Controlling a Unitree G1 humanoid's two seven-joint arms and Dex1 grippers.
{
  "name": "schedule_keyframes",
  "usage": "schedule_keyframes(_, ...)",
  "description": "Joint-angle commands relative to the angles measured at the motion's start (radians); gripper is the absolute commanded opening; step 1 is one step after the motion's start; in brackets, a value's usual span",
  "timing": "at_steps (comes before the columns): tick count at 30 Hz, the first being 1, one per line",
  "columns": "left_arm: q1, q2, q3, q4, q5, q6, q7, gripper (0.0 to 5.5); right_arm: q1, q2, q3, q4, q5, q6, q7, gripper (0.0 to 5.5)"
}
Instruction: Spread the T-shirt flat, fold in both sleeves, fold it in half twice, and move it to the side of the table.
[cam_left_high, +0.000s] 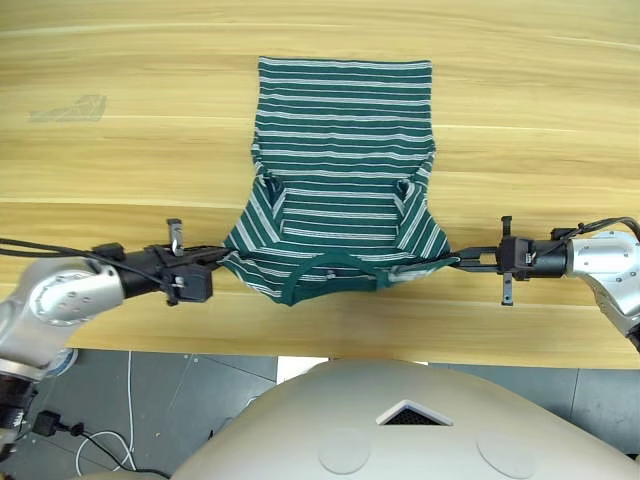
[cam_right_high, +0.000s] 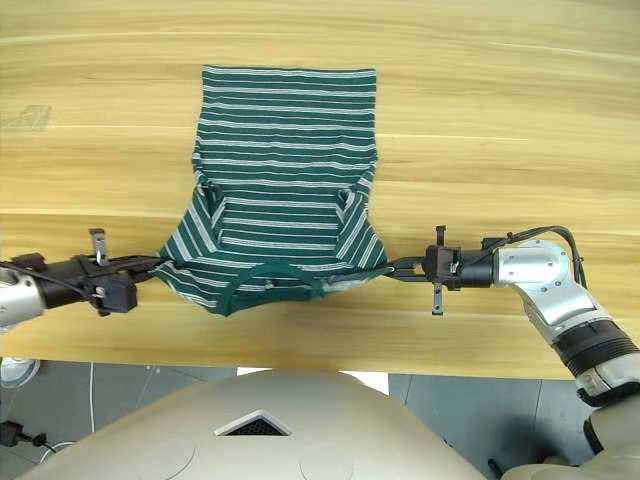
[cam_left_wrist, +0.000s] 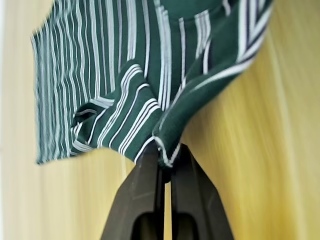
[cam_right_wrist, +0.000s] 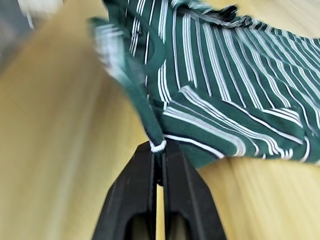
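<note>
A dark green T-shirt (cam_left_high: 342, 170) with thin white stripes lies on the wooden table (cam_left_high: 540, 120), hem at the far side, collar near the front edge. Both sleeves lie folded in over the body. My left gripper (cam_left_high: 222, 253) is shut on the shirt's near left shoulder corner, seen close in the left wrist view (cam_left_wrist: 166, 159). My right gripper (cam_left_high: 455, 262) is shut on the near right shoulder corner (cam_right_wrist: 158, 146). The near end of the shirt is raised and pulled taut between the two grippers.
The table's front edge (cam_left_high: 420, 356) runs a little nearer me than the grippers, with grey floor and cables (cam_left_high: 100, 425) below. Bare wood lies to both sides of the shirt and beyond its hem.
</note>
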Motion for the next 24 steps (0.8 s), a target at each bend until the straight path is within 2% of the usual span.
schedule_keyframes(1,0.170,0.064,0.155,-0.187,-0.191,0.179,-0.176,0.00,0.061,-0.110,-0.105,-0.195,0.150,0.291,0.083,0.03)
schedule_keyframes(8,0.514,-0.103,0.393,-0.465,-0.261,0.311,-0.362,0.00,0.204,-0.145,-0.294,-0.335,0.195,0.491,0.182,0.03)
schedule_keyframes(12,0.609,-0.197,0.504,-0.546,-0.299,0.346,-0.442,0.00,0.285,-0.146,-0.411,-0.434,0.296,0.605,0.229,0.03)
schedule_keyframes(15,0.557,-0.209,0.565,-0.487,-0.341,0.377,-0.489,0.00,0.286,-0.092,-0.465,-0.431,0.288,0.639,0.219,0.03)
schedule_keyframes(17,0.439,-0.195,0.547,-0.439,-0.352,0.403,-0.464,0.00,0.227,-0.015,-0.471,-0.397,0.245,0.641,0.168,0.03)
schedule_keyframes(19,0.240,-0.189,0.460,-0.364,-0.310,0.436,-0.379,0.00,0.135,0.083,-0.463,-0.344,0.171,0.620,0.099,0.03)
schedule_keyframes(24,-0.196,-0.300,0.163,-0.115,-0.091,0.434,-0.199,0.00,-0.129,0.332,-0.397,-0.109,-0.067,0.531,-0.017,0.03)
